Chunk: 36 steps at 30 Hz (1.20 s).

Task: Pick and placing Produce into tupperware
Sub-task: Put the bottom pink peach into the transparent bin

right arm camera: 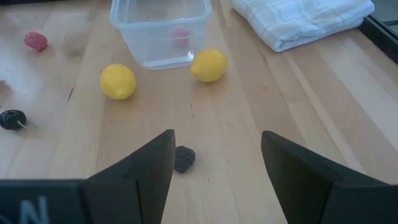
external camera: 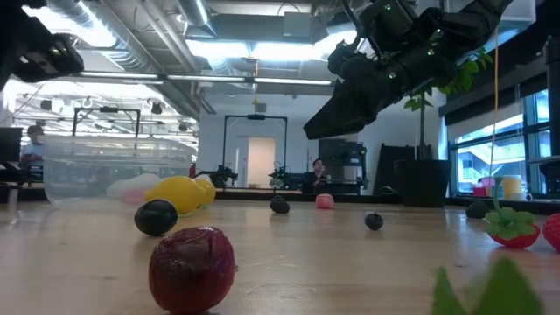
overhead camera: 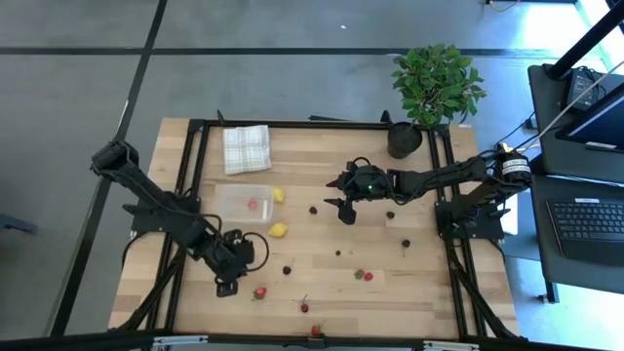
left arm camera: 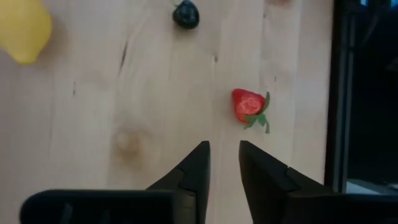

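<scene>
The clear tupperware [overhead camera: 244, 203] [right arm camera: 160, 31] stands left of the table's middle with one red piece [overhead camera: 253, 204] inside. Two yellow lemons [overhead camera: 278, 195] [overhead camera: 278, 230] lie on the wood just right of it. My left gripper [overhead camera: 225, 285] [left arm camera: 224, 163] hovers over bare wood near the front left, its fingers a narrow gap apart and nothing between them. A strawberry [left arm camera: 249, 107] [overhead camera: 260, 292] lies a little ahead of it. My right gripper [overhead camera: 346, 210] [right arm camera: 217, 155] stands wide open above mid-table, over a small dark piece [right arm camera: 184, 158] that lies on the wood.
Dark cherries [overhead camera: 313, 209] [overhead camera: 288, 269] [overhead camera: 406, 243] and strawberries [overhead camera: 364, 275] [overhead camera: 304, 307] are scattered over the wood. A folded checked cloth [overhead camera: 246, 148] lies at the far left and a potted plant [overhead camera: 434, 88] stands at the far right. A black frame rail [left arm camera: 339, 93] runs near my left gripper.
</scene>
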### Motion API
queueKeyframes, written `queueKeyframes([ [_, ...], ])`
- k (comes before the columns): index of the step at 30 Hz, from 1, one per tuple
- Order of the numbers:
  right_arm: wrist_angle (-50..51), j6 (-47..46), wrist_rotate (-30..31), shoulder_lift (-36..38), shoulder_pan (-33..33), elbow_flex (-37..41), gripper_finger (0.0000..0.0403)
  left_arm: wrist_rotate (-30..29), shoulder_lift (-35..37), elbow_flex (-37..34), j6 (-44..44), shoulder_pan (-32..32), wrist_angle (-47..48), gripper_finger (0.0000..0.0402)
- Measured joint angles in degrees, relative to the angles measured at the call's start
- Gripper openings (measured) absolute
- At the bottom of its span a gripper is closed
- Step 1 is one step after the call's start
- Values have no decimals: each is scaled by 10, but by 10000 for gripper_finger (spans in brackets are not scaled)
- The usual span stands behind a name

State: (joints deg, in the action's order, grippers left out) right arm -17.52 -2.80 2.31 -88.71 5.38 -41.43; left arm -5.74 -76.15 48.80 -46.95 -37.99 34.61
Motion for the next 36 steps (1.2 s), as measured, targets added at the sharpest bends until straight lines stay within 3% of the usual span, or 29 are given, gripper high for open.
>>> queueKeyframes([
  [9,0,1,0,0,0,0,240,-1,-11,0,-121,-2,18,163],
  [13,0,3,0,0,0,0,240,2,-11,0,-127,-18,15,180],
  [36,0,3,0,0,0,0,240,-32,-11,-38,-144,-51,16,172],
])
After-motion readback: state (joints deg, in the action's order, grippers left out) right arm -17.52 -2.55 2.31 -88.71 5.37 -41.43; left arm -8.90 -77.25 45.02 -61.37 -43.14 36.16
